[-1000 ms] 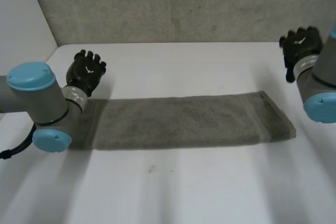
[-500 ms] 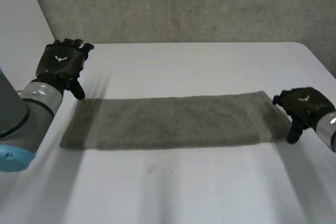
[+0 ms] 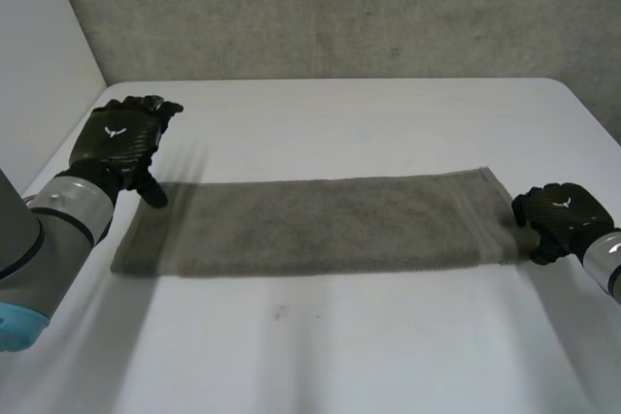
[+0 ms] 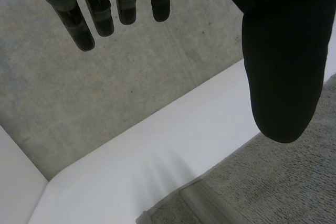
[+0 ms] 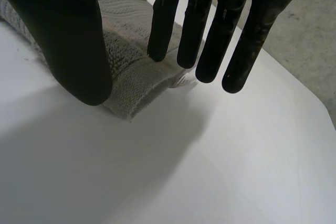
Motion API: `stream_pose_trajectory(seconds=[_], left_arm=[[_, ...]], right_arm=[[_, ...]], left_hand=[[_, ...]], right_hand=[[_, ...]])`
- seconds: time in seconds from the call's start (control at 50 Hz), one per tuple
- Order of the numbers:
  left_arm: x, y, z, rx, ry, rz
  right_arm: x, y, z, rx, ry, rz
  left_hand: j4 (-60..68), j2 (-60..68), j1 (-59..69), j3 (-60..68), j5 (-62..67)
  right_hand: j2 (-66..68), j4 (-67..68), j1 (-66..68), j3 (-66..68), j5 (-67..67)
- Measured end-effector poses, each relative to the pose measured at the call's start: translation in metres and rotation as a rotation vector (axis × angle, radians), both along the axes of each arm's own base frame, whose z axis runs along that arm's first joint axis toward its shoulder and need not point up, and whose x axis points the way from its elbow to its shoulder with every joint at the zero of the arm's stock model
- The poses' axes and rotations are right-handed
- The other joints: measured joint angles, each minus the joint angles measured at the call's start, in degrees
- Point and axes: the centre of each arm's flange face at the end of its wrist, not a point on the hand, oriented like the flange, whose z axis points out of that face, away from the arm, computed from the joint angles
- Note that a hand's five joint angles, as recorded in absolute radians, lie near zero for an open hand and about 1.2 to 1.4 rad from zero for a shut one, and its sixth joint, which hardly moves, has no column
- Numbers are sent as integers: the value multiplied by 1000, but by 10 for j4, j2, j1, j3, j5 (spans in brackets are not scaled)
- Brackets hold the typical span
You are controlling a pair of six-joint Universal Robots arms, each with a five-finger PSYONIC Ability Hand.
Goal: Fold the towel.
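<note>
A grey towel [image 3: 320, 225], folded into a long strip, lies flat across the white table [image 3: 340, 356]. My left hand [image 3: 121, 138] hovers well above the strip's far left corner with straight, spread fingers and nothing in them. In the left wrist view its thumb [image 4: 283, 51] hangs over the towel [image 4: 294, 182]. At the strip's right end sits my right hand [image 3: 558, 215]. In the right wrist view that hand [image 5: 63, 24] straddles the towel [image 5: 131, 72]: thumb on the near side, straight fingertips [image 5: 158, 51] touching the far side, a gap between them. The end edge is slightly raised.
A grey concrete wall [image 3: 340, 7] runs along the table's far edge. The table's right edge lies close behind my right hand, and its left edge passes near my left arm. Bare white table surrounds the strip in front and behind.
My right hand dropped from the far right down to the towel's right end, and its fingers drew in around the edge. My left hand shifted out to the far left corner, uncovering the left end.
</note>
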Motion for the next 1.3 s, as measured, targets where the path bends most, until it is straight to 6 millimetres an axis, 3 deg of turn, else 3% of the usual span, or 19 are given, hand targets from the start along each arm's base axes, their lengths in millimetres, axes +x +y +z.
stream_pose_trajectory(seconds=[0.08,0.2,0.28,0.4,0.42,0.48,0.5,0.54,0.68,0.74,0.78,0.8,0.86,0.96,1.04,1.06,1.12,1.22,1.3], left_arm=[[0,0,-1,4,-1,0],[0,1,-3,8,-2,1],[0,1,-3,10,-2,1],[1,2,-4,13,-3,1],[1,2,-4,13,-3,1],[1,3,-4,12,-3,1],[1,3,-4,11,-3,1],[1,3,-3,11,-3,1],[1,3,-3,10,-4,1],[0,3,-3,9,-5,0],[0,3,-3,9,-5,0],[0,3,-3,10,-5,0],[1,3,-4,10,-6,1],[1,4,-4,12,-7,2],[0,5,-5,13,-8,0],[0,5,-5,13,-8,0],[0,5,-5,14,-8,-2],[-2,6,-6,18,-9,-7],[-3,8,-8,24,-10,-12]], right_arm=[[0,-2,-3,0,1,2],[0,-7,-9,0,11,3],[-5,-11,-8,-12,33,-11],[-43,-31,3,-61,113,-135],[-64,-39,9,-75,158,-205],[-82,-44,13,-80,197,-258],[-106,-51,20,-87,264,-332],[-123,-55,26,-89,317,-378],[-133,-64,48,-129,378,-415],[-99,-65,73,-210,337,-354],[-99,-65,73,-210,337,-354],[-56,-58,92,-276,270,-265],[-12,-46,103,-315,205,-164],[90,3,109,-352,91,113],[159,57,96,-337,45,334],[159,57,96,-337,45,334],[209,108,68,-290,35,517],[242,152,28,-211,59,659],[249,164,8,-169,81,692]], left_hand=[[0,0,0,0,0],[0,0,0,0,0],[0,0,0,0,0],[0,0,0,0,0],[0,0,0,0,0],[0,0,0,0,0],[0,0,0,0,0],[0,0,0,0,0],[0,0,0,0,0],[0,0,0,0,0],[0,0,0,0,0],[0,0,0,0,0],[0,0,0,0,0],[0,0,0,0,0],[0,0,0,0,0],[0,0,0,0,0],[0,0,0,0,0],[-1,0,0,0,0],[-1,0,0,0,0]], right_hand=[[38,41,30,40,38],[242,249,177,245,240],[245,258,177,254,247],[245,260,177,254,247],[245,260,177,254,248],[245,260,177,254,250],[245,260,177,254,251],[245,260,177,254,252],[245,260,179,254,253],[245,260,179,254,254],[245,260,179,254,254],[245,260,179,254,255],[245,260,179,255,255],[245,260,183,255,256],[245,260,183,255,257],[245,260,183,255,257],[245,260,183,255,257],[243,260,183,254,257],[20,28,-12,27,55]])
